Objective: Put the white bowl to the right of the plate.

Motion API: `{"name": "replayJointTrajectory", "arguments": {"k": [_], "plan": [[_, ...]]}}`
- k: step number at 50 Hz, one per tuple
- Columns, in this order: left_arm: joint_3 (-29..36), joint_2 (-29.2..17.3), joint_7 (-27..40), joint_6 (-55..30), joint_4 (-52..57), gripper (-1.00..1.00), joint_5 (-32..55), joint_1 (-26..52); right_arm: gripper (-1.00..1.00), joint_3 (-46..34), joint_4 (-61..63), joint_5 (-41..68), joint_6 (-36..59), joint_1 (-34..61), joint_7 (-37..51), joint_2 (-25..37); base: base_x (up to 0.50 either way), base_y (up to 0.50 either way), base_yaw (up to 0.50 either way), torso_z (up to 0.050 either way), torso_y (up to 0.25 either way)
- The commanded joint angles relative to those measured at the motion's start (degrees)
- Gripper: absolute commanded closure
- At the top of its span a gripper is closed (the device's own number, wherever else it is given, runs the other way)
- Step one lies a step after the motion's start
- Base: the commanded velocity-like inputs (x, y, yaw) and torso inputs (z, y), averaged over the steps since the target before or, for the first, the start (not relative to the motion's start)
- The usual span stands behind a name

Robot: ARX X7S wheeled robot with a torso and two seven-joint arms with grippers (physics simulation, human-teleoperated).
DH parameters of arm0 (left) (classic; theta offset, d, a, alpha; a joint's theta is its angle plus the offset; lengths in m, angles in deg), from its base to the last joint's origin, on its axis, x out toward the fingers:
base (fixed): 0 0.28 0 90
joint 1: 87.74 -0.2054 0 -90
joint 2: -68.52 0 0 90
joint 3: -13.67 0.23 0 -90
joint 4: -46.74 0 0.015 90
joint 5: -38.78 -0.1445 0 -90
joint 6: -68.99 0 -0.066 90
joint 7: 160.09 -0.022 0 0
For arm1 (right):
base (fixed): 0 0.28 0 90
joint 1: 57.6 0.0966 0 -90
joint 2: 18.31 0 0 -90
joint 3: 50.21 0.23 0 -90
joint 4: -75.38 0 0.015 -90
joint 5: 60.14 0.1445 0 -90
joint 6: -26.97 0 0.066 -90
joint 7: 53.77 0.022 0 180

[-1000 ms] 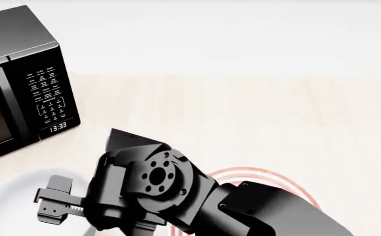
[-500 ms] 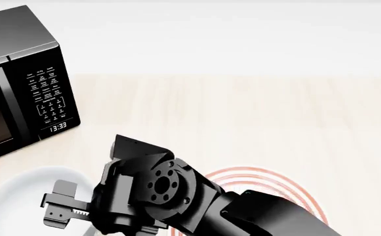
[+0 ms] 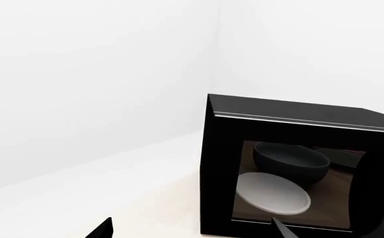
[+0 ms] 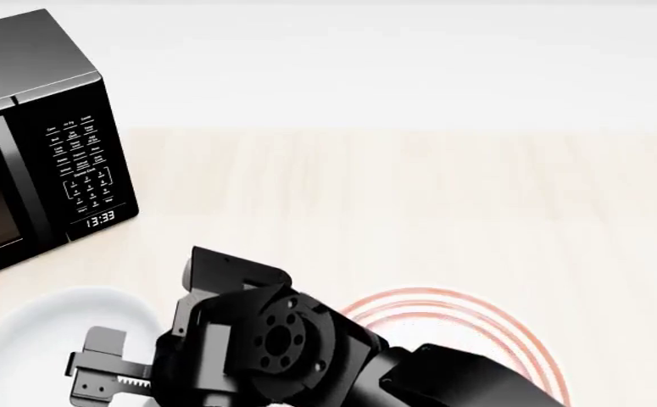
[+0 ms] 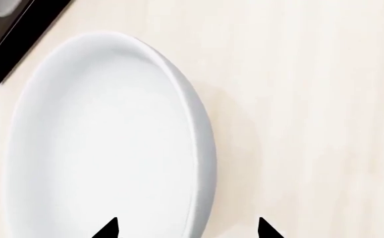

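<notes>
Straddling the white bowl [image 5: 106,144]'s near wall, the right claw [image 5: 186,229] gapes open; left claw's state unclear.

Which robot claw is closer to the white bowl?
The right claw. Its open tips straddle the white bowl's rim. The left claw is off facing the microwave, with no white bowl in its view.

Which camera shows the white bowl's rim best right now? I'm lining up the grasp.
The right wrist view: the white bowl nearly fills it, rim edge between the right gripper's tips. The head view shows only its far part behind the arm. The left wrist view misses it.
</notes>
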Motion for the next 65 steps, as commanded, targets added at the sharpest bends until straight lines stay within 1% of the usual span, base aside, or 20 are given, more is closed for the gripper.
{"name": "replayJointTrajectory", "arguments": {"k": [1, 27, 31, 43, 44, 45, 65], "plan": [[-0.1, -0.1, 0.1, 0.3, 0.2, -1.0, 0.4, -0.4, -1.0, 0.0, 0.0, -1.3, -0.2, -0.7, -0.6, 0.0, 0.0, 0.0, 0.0, 0.0, 0.0], [-0.3, -0.2, 0.3, 0.8, 1.2, -1.0, 1.1, -1.3, -1.0, 0.1, 0.2, -1.0, -3.2, -0.4, 0.9, 0.0, 0.0, 0.0, 0.0, 0.0, 0.0], [-0.3, -0.2, 0.4, 0.8, 1.2, -1.0, 1.2, -1.3, -1.0, 0.0, 0.5, -2.2, -4.4, -0.8, 2.0, 0.0, 0.0, 0.0, 0.0, 0.0, 0.0], [-0.6, -0.3, 0.4, 1.2, 1.5, -1.0, 1.6, -1.8, -1.0, 0.0, 0.2, -3.8, -3.9, -2.1, 2.7, 0.0, 0.0, 0.0, 0.0, 0.0, 0.0], [-0.6, -0.3, 0.4, 1.2, 1.5, -1.0, 1.7, -1.8, 1.0, 0.0, 0.3, -3.9, -3.6, -2.1, 3.1, 0.0, 0.0, 0.0, 0.0, 0.0, 0.0], [-0.7, -0.3, 0.4, 1.2, 1.5, -1.0, 1.8, -1.8, 1.0, -0.1, 0.6, -4.6, -3.6, -2.1, 4.7, 0.0, 0.0, 0.0, 0.0, 0.0, 0.0], [-0.8, -0.3, 0.6, 1.7, 2.1, -1.0, 2.4, -2.5, 1.0, 0.2, 2.8, -6.0, -4.8, 0.3, 5.3, 0.0, 0.0, 0.0, 0.0, 0.0, 0.0]]}}
